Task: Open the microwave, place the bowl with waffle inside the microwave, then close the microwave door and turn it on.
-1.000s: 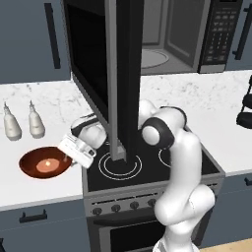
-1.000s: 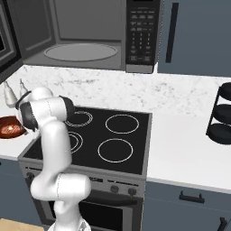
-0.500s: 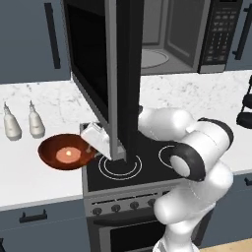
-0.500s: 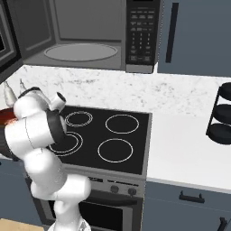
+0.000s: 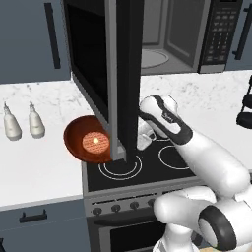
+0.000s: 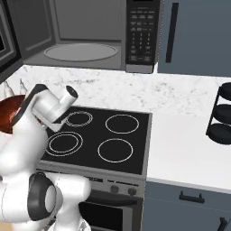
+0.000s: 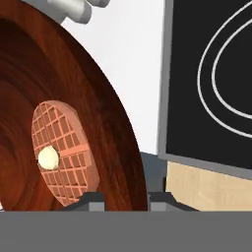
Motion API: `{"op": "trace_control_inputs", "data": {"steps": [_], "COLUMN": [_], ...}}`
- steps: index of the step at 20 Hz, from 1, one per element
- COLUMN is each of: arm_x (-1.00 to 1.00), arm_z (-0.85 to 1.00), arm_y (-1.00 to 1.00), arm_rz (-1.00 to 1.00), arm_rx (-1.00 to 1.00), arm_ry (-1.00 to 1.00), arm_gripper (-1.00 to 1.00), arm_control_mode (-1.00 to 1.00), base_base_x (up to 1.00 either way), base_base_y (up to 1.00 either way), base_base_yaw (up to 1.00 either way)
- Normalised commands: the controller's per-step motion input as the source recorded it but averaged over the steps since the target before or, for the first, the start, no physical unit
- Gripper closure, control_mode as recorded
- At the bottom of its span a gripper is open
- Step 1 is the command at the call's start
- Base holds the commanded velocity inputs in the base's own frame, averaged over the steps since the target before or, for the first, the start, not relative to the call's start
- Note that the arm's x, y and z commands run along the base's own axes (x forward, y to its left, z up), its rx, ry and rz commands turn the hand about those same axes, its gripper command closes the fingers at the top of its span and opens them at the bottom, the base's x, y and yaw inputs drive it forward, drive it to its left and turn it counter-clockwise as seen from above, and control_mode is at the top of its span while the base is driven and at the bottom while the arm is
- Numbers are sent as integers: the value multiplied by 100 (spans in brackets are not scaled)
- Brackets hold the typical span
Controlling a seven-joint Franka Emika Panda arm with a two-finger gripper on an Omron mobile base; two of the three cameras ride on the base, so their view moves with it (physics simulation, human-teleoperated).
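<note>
Bowl (image 5: pixel 87 140), waffle (image 5: pixel 95 142) inside: over stove's (image 5: pixel 147 165) left edge, pinched by hand (image 7: pixel 125 199). Open microwave (image 5: pixel 167 37) cavity lies up-right, beyond microwave door (image 5: pixel 120 74).

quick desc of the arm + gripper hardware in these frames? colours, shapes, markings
One arm: glossy white rounded segments, dark grey or black bands at the joints, a small dark marking on the forearm link. The wrist ends in a short grey cylinder. The gripper shows two small dark grey finger tips. No cables visible.
</note>
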Motion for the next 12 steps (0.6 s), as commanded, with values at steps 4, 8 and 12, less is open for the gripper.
{"op": "trace_control_inputs", "data": {"steps": [4, 8, 12], "arm_x": [-23, -13, -7], "arm_z": [100, 100, 100], "arm_y": [-100, -100, -87], "arm_rz": [-2, -9, -12], "arm_rx": [6, 8, 7], "arm_ry": [-8, -9, -7], "arm_gripper": [100, 100, 100], "arm_control_mode": [-100, -100, -100], "base_base_x": [0, 0, 0], "base_base_y": [0, 0, 0], "base_base_yaw": [0, 0, 0]}}
